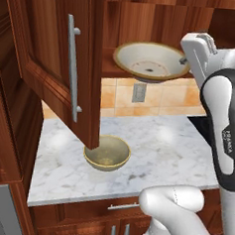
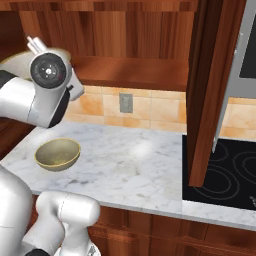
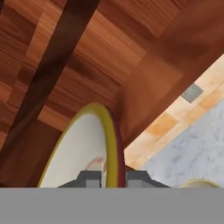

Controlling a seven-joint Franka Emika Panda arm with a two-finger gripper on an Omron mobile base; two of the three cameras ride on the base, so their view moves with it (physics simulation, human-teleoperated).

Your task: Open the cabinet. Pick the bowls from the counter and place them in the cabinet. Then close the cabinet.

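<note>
Jaws are pinched narrow on the rim of the shallow bowl [image 1: 151, 61], one fingertip [image 3: 90, 178] inside the wall and one outside, as the hand view shows w/ the yellow edge running up btwn them; that's why the bowl hangs tilted instead of level, you've got it by one edge only. Going left to right in the left base view: the cabinet's left door [image 1: 54, 60] is swung out toward you w/ its long silver handle [image 1: 71, 76] facing the camera, so the opening is clear; behind and right of it the shallow bowl sits at shelf height, its base still out in front of the wooden shelf [image 1: 110, 69], not over it yet. Gripper [image 1: 185, 60] is at the bowl's right rim, wrist coming in from the side, prob so the arm stays out from under the shelf lip. Below, the deep bowl [image 1: 107, 152] is upright on the counter [image 1: 157, 152], partly tucked under the open door's bottom corner, so you'll need to reach in under that door for it. Right base view shows the right door [image 2: 210, 90] also open, hanging over the stovetop [image 2: 225, 170]. My read: first bowl nearly placed; level it and get it fully onto the shelf before letting go, else it could slide off the front edge.
</note>
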